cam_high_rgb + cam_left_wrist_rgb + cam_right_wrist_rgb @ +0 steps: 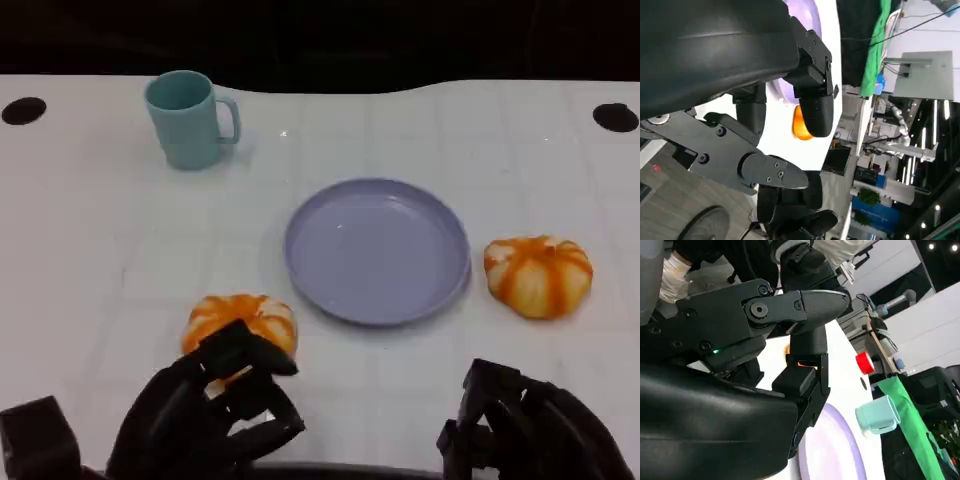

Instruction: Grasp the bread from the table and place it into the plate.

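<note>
Bread (240,322) perhaps touching left hand (205,415) fingertips, beside lavender plate (377,250).

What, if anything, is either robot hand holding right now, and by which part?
Nothing is held. The left hand has its fingers over the near bread, not closed on it. The right hand holds nothing.

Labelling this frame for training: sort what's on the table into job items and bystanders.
Job: bread by the left hand; bread right of the plate; plate; left hand.
Bystanders: cup; right hand, holding nothing.
</note>
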Motion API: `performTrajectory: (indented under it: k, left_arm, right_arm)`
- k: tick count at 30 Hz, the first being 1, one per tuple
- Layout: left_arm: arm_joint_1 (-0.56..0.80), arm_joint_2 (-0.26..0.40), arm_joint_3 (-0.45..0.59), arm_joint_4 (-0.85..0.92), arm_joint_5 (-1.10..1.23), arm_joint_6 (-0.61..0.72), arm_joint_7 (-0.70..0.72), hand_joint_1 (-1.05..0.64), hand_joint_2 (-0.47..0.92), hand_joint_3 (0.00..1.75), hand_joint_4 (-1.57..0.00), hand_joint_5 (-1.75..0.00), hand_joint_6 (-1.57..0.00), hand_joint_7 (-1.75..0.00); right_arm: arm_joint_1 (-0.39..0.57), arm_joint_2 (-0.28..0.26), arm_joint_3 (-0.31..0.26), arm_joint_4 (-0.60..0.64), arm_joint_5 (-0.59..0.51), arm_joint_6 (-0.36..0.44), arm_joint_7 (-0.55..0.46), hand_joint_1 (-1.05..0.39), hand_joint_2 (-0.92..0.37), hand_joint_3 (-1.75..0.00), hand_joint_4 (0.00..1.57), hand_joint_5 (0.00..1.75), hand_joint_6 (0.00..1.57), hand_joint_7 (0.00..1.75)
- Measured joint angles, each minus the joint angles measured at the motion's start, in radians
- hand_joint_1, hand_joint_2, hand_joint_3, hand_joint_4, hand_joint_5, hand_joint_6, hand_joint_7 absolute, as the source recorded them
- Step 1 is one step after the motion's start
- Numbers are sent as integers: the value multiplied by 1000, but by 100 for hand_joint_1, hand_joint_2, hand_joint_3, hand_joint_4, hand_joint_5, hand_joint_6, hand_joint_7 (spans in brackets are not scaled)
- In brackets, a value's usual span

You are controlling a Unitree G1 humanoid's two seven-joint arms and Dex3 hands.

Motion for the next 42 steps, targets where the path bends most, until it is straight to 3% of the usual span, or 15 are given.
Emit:
performTrajectory:
  k: [5, 11, 18, 21, 24, 28, 34, 42]
  left_arm:
    - [5, 9, -7, -44, 88, -82, 40, -65, 92, 6, -33, -101, -44, -23]
    - [6, 41, -11, -89, 222, -142, 124, -63, 92, 4, -27, -92, -40, -11]
    - [-5, 105, -10, -201, 408, -124, 239, -54, 88, 0, -20, -87, -39, -5]
    - [-7, 156, -12, -244, 549, -108, 282, -60, 89, 0, -16, -77, -35, -2]
    - [-14, 218, -18, -306, 716, -81, 319, -65, 92, 1, -19, -53, -27, -1]
    - [-31, 281, -60, -389, 992, -19, 351, -64, 88, 0, -19, -43, -24, 0]
    - [-77, 289, -146, -429, 1255, 90, 352, -66, 86, 0, -18, -39, -24, -1]
    - [-151, 285, -231, -367, 1415, 186, 353, -64, 83, 0, -20, -35, -27, -1]
  right_arm:
    - [2, 0, 3, -17, -2, 0, -3, -69, -92, -26, 85, 161, 74, 135]
    - [2, -2, 5, -17, -19, -2, -5, -70, -92, -25, 84, 162, 75, 137]
    - [0, 2, 9, -17, -18, 2, -13, -70, -92, -25, 83, 164, 74, 139]
    - [-1, 3, 11, -18, -18, 9, -19, -70, -92, -25, 83, 164, 73, 139]
    - [-1, 3, 12, -20, -19, 10, -25, -70, -92, -25, 83, 164, 73, 140]
    - [-1, 3, 15, -25, -19, 15, -29, -70, -92, -25, 82, 165, 73, 142]
    - [-2, 2, 18, -28, -19, 20, -36, -70, -92, -26, 82, 165, 73, 142]
    - [-2, 2, 21, -32, -20, 22, -43, -70, -92, -24, 82, 166, 73, 143]
